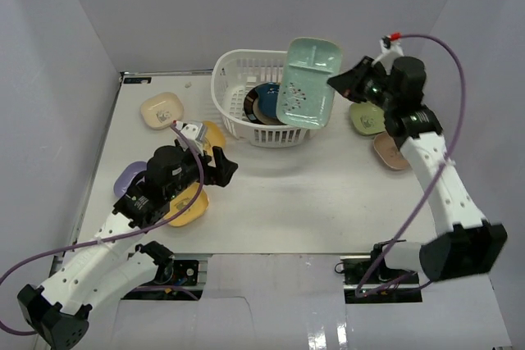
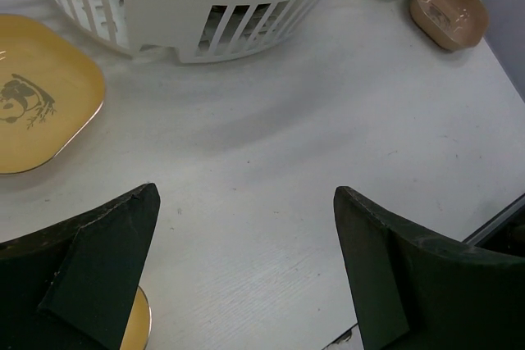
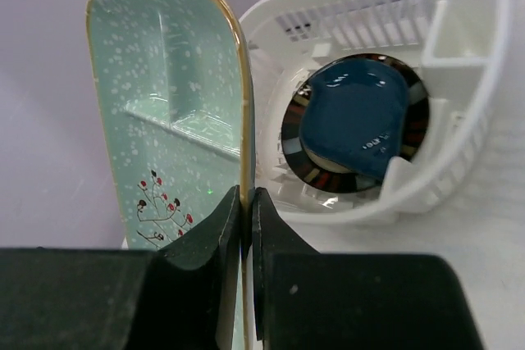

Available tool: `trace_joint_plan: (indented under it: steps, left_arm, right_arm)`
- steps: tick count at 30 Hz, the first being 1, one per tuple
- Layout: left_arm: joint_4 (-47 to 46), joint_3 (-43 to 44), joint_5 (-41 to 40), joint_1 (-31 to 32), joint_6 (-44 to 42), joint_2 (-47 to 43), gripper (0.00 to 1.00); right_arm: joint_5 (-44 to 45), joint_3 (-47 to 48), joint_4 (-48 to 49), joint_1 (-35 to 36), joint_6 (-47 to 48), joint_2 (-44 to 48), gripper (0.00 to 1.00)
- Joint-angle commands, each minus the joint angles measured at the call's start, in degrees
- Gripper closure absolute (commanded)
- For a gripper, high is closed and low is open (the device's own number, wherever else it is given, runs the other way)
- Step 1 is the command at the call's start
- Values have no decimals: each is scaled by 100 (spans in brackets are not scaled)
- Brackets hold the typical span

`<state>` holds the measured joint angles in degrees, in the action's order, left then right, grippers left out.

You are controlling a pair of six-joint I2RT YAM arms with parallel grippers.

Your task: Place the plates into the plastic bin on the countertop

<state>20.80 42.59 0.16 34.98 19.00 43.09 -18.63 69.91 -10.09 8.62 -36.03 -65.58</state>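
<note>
Nine plates in all. 1 pale teal plate (image 1: 308,84) sits upper centre of the top view, tilted on edge over the right rim of the plastic bin (image 1: 221,94). The right gripper (image 1: 344,81) is pinched tight on the plate's gold rim.

2 plates are inside the bin, the dark blue dish (image 1: 267,97) lying on the black-rimmed plate (image 1: 249,104).

6 plates are on the countertop (image 1: 312,194):
- Left: 1 cream dish (image 1: 161,110)
- Lower left: upper yellow plate (image 1: 213,132), lower yellow plate (image 1: 187,206), 1 lavender dish (image 1: 127,179)
- Right: 1 green dish (image 1: 367,117), 1 tan dish (image 1: 390,152)

The left gripper (image 1: 220,165) has its jaws wide apart, holds nothing, and is over bare white surface between the yellow plates and the bin.

There is 1 bin and 2 arms. The table is flat and white, with white wall panels (image 1: 82,14) on three sides.
</note>
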Motion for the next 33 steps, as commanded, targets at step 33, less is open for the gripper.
trace_joint_plan:
  steps: [33]
  left_arm:
    - [180, 153, -273, -1483, 885, 1711, 2]
  right_arm:
    - [228, 4690, -222, 1010, 869, -6239, 53]
